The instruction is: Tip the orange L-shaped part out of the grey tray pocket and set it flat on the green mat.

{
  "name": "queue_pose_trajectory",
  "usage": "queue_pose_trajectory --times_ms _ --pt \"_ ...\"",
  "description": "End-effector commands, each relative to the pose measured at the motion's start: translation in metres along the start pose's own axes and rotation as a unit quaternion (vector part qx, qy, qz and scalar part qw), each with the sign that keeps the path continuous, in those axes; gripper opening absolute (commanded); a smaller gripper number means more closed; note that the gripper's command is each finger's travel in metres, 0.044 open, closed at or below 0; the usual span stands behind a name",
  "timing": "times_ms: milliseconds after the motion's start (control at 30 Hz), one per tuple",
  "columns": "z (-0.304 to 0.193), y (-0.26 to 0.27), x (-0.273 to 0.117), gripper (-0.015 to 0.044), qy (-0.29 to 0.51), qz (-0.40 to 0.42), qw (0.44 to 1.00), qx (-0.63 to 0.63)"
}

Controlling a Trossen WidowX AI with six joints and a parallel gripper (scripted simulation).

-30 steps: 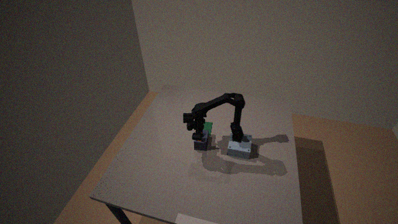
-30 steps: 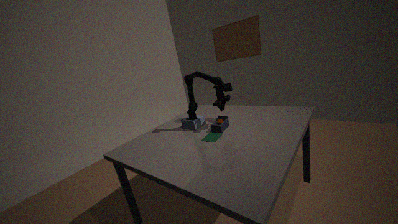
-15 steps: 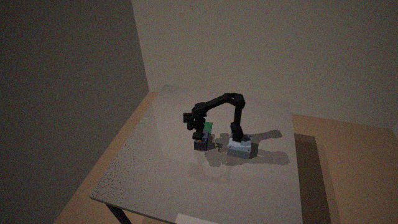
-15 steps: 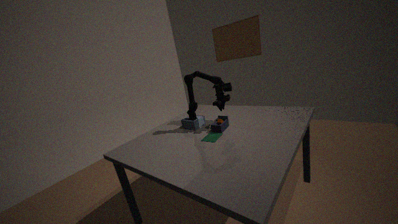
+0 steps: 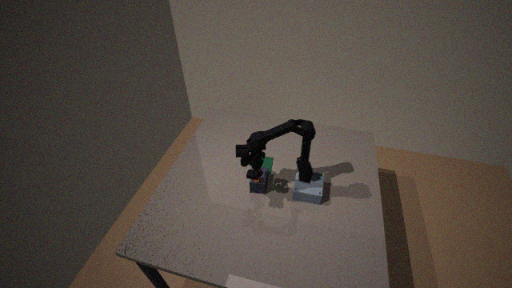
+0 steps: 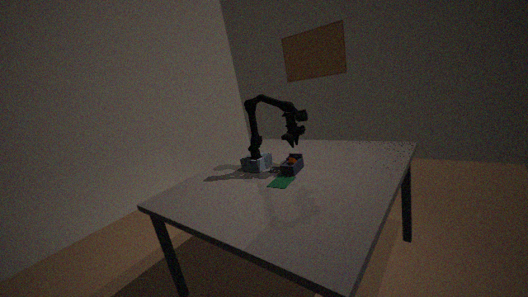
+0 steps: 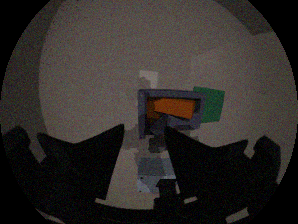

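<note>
The orange L-shaped part (image 5: 256, 180) (image 6: 292, 159) (image 7: 174, 107) is in the pocket of the grey tray (image 5: 258, 189) (image 6: 287, 170) (image 7: 172, 93). It looks tilted: its end toward the mat seems raised, and its other end is low and dark in shadow in the wrist view. How far it is tipped is hard to tell. The green mat (image 5: 268, 162) (image 6: 281, 182) (image 7: 215, 104) lies bare on the table beside the tray. My gripper (image 5: 254, 175) (image 6: 294, 145) (image 7: 144, 128) is open and empty, pointing down above the tray, clear of the part. A shadow covers some of the tray's near side in the wrist view.
The arm's pale base (image 5: 309, 191) (image 6: 256, 163) (image 7: 155, 175) stands on the table near the tray. The tray's walls rise around the pocket. A table edge (image 6: 247, 251) runs along the front in the exterior view.
</note>
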State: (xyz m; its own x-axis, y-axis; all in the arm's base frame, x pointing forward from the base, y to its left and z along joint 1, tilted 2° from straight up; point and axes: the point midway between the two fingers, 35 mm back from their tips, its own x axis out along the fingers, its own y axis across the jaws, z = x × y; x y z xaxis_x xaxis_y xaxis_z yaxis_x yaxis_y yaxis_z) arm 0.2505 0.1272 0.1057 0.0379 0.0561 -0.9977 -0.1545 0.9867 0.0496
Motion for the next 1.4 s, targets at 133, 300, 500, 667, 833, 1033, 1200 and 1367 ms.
queue_pose_trajectory --times_ms 133,300,500,667,833,1033,1200,1367 --pt "0.008 -0.032 -0.001 0.028 0.001 -0.003 0.948 0.319" --pt "0.012 -0.059 -0.003 0.028 0.001 -0.006 0.819 0.574" --pt "0.013 -0.073 -0.003 0.028 0.0 -0.007 0.731 0.683" --pt "0.013 -0.073 -0.003 0.028 0.0 -0.007 0.731 0.683" --pt "0.013 -0.073 0.008 0.028 0.0 -0.007 0.731 0.683" --pt "0.013 -0.073 0.028 0.028 0.0 -0.007 0.731 0.683" --pt "0.013 -0.073 0.032 0.028 0.0 -0.007 0.731 0.683" --pt "0.013 -0.073 0.04 0.028 0.0 -0.007 0.731 0.683"
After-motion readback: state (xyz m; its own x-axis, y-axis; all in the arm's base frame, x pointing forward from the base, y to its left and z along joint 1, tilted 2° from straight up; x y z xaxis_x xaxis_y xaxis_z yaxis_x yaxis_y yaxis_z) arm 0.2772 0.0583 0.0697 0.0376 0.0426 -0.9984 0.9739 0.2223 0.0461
